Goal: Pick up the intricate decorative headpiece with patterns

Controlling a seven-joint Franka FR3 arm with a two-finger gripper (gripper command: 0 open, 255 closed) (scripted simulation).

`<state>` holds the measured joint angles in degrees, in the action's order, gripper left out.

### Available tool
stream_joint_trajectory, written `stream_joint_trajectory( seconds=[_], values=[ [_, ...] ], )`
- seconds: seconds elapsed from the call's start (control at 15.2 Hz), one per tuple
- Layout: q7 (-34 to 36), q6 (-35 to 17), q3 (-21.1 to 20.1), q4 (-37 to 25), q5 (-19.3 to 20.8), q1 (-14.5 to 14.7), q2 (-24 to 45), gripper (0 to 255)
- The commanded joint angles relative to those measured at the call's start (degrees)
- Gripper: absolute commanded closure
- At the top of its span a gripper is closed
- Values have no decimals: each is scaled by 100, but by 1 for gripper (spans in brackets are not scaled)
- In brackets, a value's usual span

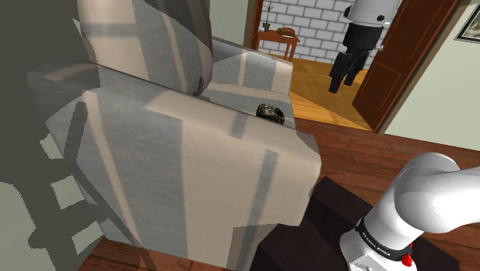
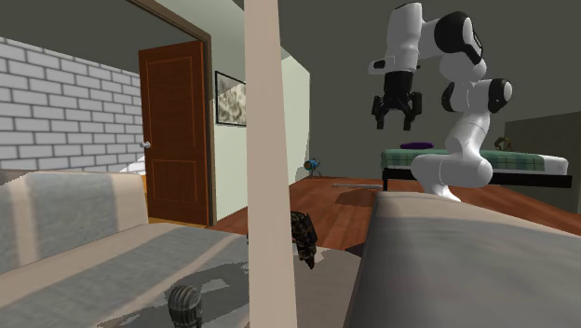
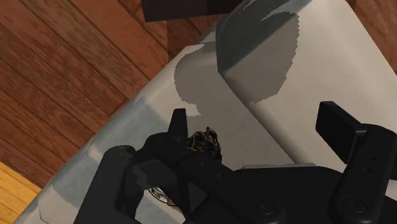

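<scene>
Open air all round the hand [image 2: 398, 107], high over the wooden floor [image 1: 385, 158], with nothing between it and the sofa's seat [image 1: 238, 104] below. Free straight down onto the headpiece [image 1: 271, 112] at the seat's front edge, but crowded on one side by the broad armrest [image 1: 192, 162] just beside it and, further back, by the tall backrest [image 1: 146, 38]. Sideways room toward the far armrest [image 1: 250, 73], apart from a small grey ribbed thing [image 2: 184, 303] lying deeper on the seat.

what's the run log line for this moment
stage: pre-grasp | tool: open, empty, up in the air, apart from headpiece | headpiece: dark, patterned, lying on sofa seat, untouched | grasp: not yet
</scene>
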<state>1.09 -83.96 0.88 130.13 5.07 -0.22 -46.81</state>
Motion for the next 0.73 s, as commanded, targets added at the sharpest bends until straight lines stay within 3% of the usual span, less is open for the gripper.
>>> stream_joint_trajectory(
  seconds=[0.0,0.66],
  values=[
    [0,0,0,0,0,0,0,0],
    [-300,-1505,501,-23,393,-191,1609,0]
  ],
)
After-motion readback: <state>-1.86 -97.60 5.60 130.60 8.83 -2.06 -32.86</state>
